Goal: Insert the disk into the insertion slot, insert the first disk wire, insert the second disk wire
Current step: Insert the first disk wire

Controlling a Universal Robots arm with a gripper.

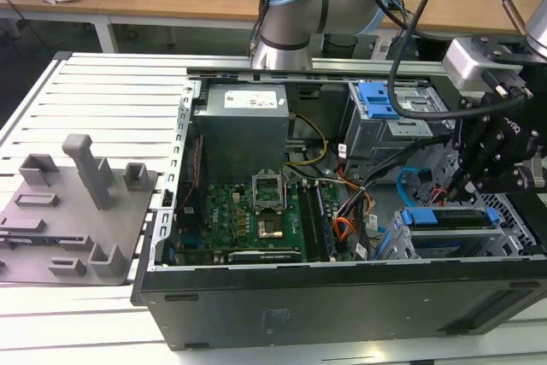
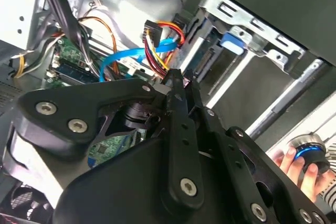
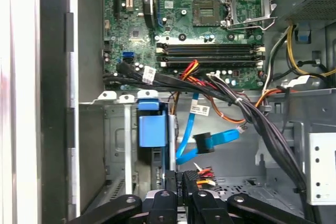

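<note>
Resting on a round blue-ringed knob [image 2: 310, 155], a person's hand [image 2: 295, 170] appears in the second wrist view. The black two-fingered gripper [image 3: 179, 177], nearly closed, pinches the orange-red-yellow wire bundle [image 3: 203, 173] just beside the blue-framed silver disk [image 3: 152, 129], which sits in the grey perforated sheet-metal insertion slot [image 1: 395, 250]. Beyond them, the thin light-blue second disk wire [image 3: 223, 138] hangs free.

The exterior view looks down from high and some way back onto the open computer case [image 1: 342, 297] on the slatted tabletop [image 1: 102, 100]. The arm [image 1: 291, 6] is at twelve o'clock and its hand [image 1: 463, 184] at three o'clock. The first wrist view looks steeply down past the hand [image 3: 181, 178] into the case from close by. The second wrist view is nearer still and slanted, looking along the hand [image 2: 177, 80]. All three views share the motherboard [image 1: 248, 211] [image 3: 210, 24] [image 2: 73, 56] and the light-blue cable [image 1: 410, 179] [image 3: 184, 135] [image 2: 121, 59].
</note>
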